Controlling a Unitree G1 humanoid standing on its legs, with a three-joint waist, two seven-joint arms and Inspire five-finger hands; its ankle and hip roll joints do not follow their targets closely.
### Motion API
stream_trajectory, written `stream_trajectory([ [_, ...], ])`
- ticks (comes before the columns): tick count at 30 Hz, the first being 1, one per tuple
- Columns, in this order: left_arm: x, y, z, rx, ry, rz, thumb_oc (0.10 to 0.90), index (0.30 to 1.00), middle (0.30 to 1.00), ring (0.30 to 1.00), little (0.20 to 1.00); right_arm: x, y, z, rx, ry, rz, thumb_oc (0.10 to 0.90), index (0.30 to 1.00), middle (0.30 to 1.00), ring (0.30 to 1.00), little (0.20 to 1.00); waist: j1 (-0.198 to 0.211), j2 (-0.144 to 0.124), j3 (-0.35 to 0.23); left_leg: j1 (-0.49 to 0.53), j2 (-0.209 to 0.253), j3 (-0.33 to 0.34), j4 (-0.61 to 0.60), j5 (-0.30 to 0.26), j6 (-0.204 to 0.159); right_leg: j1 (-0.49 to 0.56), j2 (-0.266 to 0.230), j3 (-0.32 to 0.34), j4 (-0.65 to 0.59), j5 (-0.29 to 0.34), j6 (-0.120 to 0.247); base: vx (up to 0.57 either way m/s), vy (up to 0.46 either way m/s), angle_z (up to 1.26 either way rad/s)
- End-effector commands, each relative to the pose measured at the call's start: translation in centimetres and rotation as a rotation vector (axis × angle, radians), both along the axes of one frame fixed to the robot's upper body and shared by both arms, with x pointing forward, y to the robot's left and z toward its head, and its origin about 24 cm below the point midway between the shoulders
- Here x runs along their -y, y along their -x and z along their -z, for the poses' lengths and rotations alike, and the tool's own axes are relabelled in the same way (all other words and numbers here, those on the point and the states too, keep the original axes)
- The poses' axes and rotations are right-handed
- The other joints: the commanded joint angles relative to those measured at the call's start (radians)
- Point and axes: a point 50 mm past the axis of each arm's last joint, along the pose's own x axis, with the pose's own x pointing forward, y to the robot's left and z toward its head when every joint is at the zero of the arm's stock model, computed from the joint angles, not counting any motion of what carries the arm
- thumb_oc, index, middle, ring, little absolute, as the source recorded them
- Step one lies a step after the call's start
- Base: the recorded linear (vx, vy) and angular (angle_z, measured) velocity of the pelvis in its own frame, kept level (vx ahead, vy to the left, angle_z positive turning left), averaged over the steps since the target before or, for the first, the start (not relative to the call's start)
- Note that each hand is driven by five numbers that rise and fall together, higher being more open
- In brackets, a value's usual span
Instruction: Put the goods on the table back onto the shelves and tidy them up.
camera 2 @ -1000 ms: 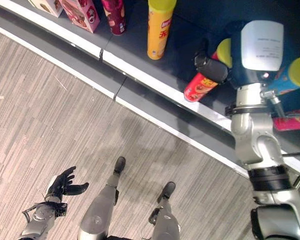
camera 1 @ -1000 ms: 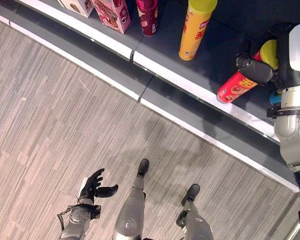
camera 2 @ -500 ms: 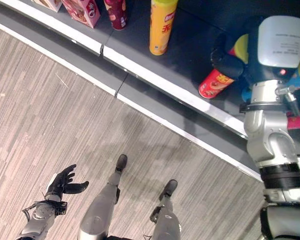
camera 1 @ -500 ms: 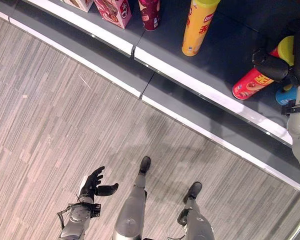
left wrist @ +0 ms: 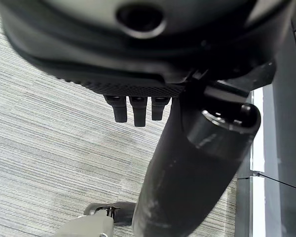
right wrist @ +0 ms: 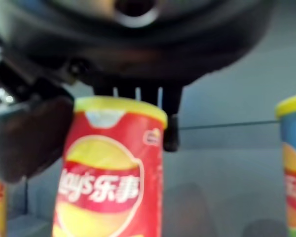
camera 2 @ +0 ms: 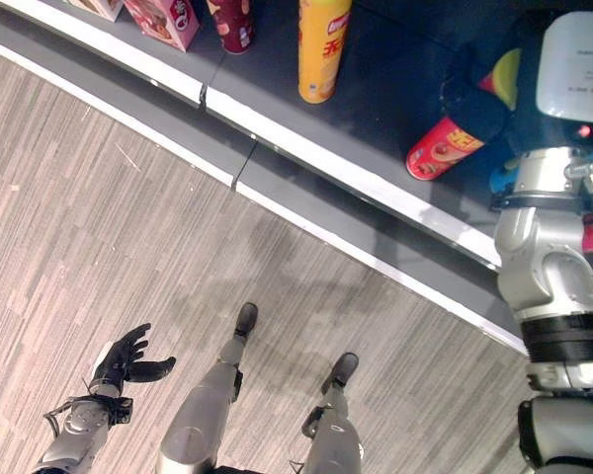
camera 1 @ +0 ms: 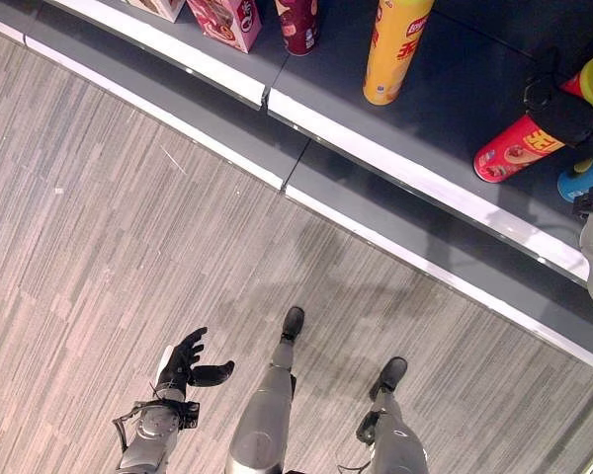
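Moving farther along the shelf (camera 1: 415, 178) to the right since a second ago, the red can (camera 1: 519, 150) is standing upright near the shelf's front edge, its yellow lid up under the right hand (camera 1: 563, 111). That hand is clamped on the can's upper part, fingers (right wrist: 170, 129) curling behind it and the thumb in front. Its label is showing a yellow oval with white lettering. Just right of it a blue can (right wrist: 293, 163) with a yellow lid is standing. Well to the left, a yellow can (camera 1: 395, 49) with red characters is standing upright, then a dark red can (camera 1: 296, 25) and a pink box (camera 1: 222, 20). The left hand (camera 1: 186, 363) is hanging low over the grey striped floor (camera 1: 99, 247), fingers spread apart, holding nothing.
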Motion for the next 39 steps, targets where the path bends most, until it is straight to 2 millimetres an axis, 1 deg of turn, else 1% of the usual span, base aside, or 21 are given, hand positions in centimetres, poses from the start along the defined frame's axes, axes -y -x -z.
stream_trajectory([
  [1,-1.4,1.0,-0.1,0.005,-0.060,-0.015,0.800,0.900,0.900,0.900,0.900,0.2,2.0,-5.3,0.209,0.121,0.049,0.400,0.300,0.300,0.300,0.300,0.010,-0.005,-0.086,0.027,0.006,0.037,-0.055,-0.054,-0.010,-0.026,-0.072,0.007,0.072,-0.028,0.066,0.00,0.000,0.00],
  [2,-1.4,1.0,-0.1,0.005,-0.060,-0.015,0.800,0.900,0.900,0.900,0.900,0.2,2.0,-5.3,0.209,0.121,0.049,0.400,0.300,0.300,0.300,0.300,0.010,-0.005,-0.086,0.027,0.006,0.037,-0.055,-0.054,-0.010,-0.026,-0.072,0.007,0.072,-0.028,0.066,0.00,0.000,0.00],
  [3,-1.3,1.0,-0.1,0.005,-0.060,-0.018,0.800,0.900,0.900,0.900,0.900,-0.2,1.9,-5.2,0.208,0.118,0.030,0.773,0.860,0.860,0.860,0.860,0.008,-0.007,-0.089,0.029,0.005,0.035,-0.056,-0.056,-0.008,-0.026,-0.071,0.006,0.072,-0.031,0.066,0.00,0.000,0.00],
  [4,-1.3,1.0,-0.1,0.006,-0.059,-0.015,0.800,0.900,0.900,0.900,0.900,-0.4,1.8,-5.2,0.209,0.118,0.021,0.800,0.900,0.900,0.900,0.900,0.008,-0.010,-0.090,0.030,0.005,0.035,-0.054,-0.058,-0.007,-0.024,-0.069,0.006,0.071,-0.031,0.066,0.00,0.000,0.00],
  [17,-1.5,1.2,0.1,-0.011,-0.062,-0.031,0.800,0.900,0.900,0.900,0.900,-1.6,2.1,-5.7,0.240,0.120,-0.041,0.800,0.900,0.900,0.900,0.900,0.004,-0.028,-0.098,0.038,0.009,0.030,-0.049,-0.065,-0.005,-0.009,-0.065,0.000,0.067,-0.034,0.065,0.00,0.000,0.00],
  [21,-1.7,1.2,0.2,-0.020,-0.070,-0.036,0.800,0.900,0.900,0.900,0.900,-1.9,2.5,-6.1,0.264,0.133,-0.055,0.800,0.900,0.900,0.900,0.900,0.006,-0.038,-0.104,0.044,0.012,0.030,-0.057,-0.063,-0.007,-0.002,-0.061,-0.003,0.060,-0.031,0.066,0.00,0.000,0.00],
  [22,-1.8,1.3,0.3,-0.031,-0.074,-0.038,0.800,0.900,0.900,0.900,0.900,-2.3,2.9,-6.4,0.288,0.138,-0.072,0.800,0.900,0.900,0.900,0.900,0.004,-0.044,-0.111,0.047,0.014,0.032,-0.060,-0.063,-0.009,0.000,-0.060,-0.002,0.056,-0.029,0.067,0.00,0.000,0.00],
  [26,-2.0,1.3,0.3,-0.037,-0.077,-0.042,0.800,0.900,0.900,0.900,0.900,-3.1,3.5,-7.0,0.325,0.157,-0.108,0.800,0.900,0.900,0.900,0.900,0.000,-0.054,-0.120,0.054,0.017,0.036,-0.064,-0.064,-0.010,0.005,-0.056,-0.002,0.047,-0.024,0.069,0.00,0.000,0.00],
  [27,-2.1,1.2,0.3,-0.039,-0.081,-0.044,0.800,0.900,0.900,0.900,0.900,-3.3,3.8,-7.2,0.339,0.160,-0.120,0.800,0.900,0.900,0.900,0.900,-0.003,-0.057,-0.124,0.052,0.015,0.036,-0.066,-0.058,-0.009,0.003,-0.057,-0.001,0.043,-0.016,0.070,0.00,0.009,0.03],
  [29,-2.3,1.2,0.3,-0.045,-0.086,-0.050,0.800,0.900,0.900,0.900,0.900,-4.2,4.6,-7.7,0.387,0.172,-0.166,0.800,0.900,0.900,0.900,0.900,-0.010,-0.066,-0.132,0.057,0.020,0.039,-0.069,-0.064,-0.012,0.006,-0.051,0.005,0.035,-0.014,0.070,0.00,0.004,0.02],
  [31,-2.3,1.2,0.3,-0.045,-0.087,-0.052,0.800,0.900,0.900,0.900,0.900,-4.4,4.9,-7.9,0.398,0.179,-0.179,0.800,0.900,0.900,0.900,0.900,-0.012,-0.069,-0.133,0.055,0.019,0.039,-0.072,-0.057,-0.011,0.003,-0.052,0.006,0.033,-0.007,0.070,0.00,0.000,0.00],
  [32,-2.4,1.1,0.2,-0.042,-0.088,-0.054,0.800,0.900,0.900,0.900,0.900,-4.7,5.1,-7.9,0.400,0.186,-0.194,0.800,0.900,0.900,0.900,0.900,-0.014,-0.071,-0.136,0.058,0.021,0.042,-0.071,-0.064,-0.014,0.006,-0.048,0.009,0.031,-0.011,0.070,0.00,0.000,0.00],
  [33,-2.4,1.1,0.2,-0.041,-0.089,-0.053,0.800,0.900,0.900,0.900,0.900,-4.7,5.1,-7.9,0.401,0.186,-0.192,0.800,0.900,0.900,0.900,0.900,-0.015,-0.072,-0.137,0.054,0.018,0.041,-0.073,-0.056,-0.012,0.002,-0.050,0.009,0.029,-0.005,0.071,0.00,0.000,0.00],
  [36,-2.4,0.9,0.2,-0.030,-0.078,-0.079,0.800,0.900,0.900,0.900,0.900,-5.3,6.0,-7.7,0.424,0.195,-0.233,0.800,0.900,0.900,0.900,0.900,-0.032,-0.079,-0.136,0.055,0.019,0.047,-0.074,-0.057,-0.011,-0.003,-0.047,0.016,0.026,-0.003,0.070,-0.01,0.013,-0.03],
  [38,-2.2,1.0,0.3,-0.031,-0.068,-0.094,0.800,0.900,0.900,0.900,0.900,-5.6,6.4,-6.7,0.410,0.154,-0.294,0.800,0.900,0.900,0.900,0.900,-0.042,-0.082,-0.132,0.055,0.019,0.052,-0.074,-0.058,-0.011,-0.006,-0.046,0.022,0.024,-0.002,0.070,0.00,0.009,-0.02],
  [39,-2.2,1.1,0.4,-0.036,-0.062,-0.103,0.800,0.900,0.900,0.900,0.900,-5.7,6.6,-5.5,0.383,0.090,-0.359,0.800,0.900,0.900,0.900,0.900,-0.048,-0.085,-0.130,0.058,0.021,0.054,-0.074,-0.059,-0.011,-0.005,-0.045,0.024,0.024,-0.001,0.070,0.00,0.000,0.00],
])
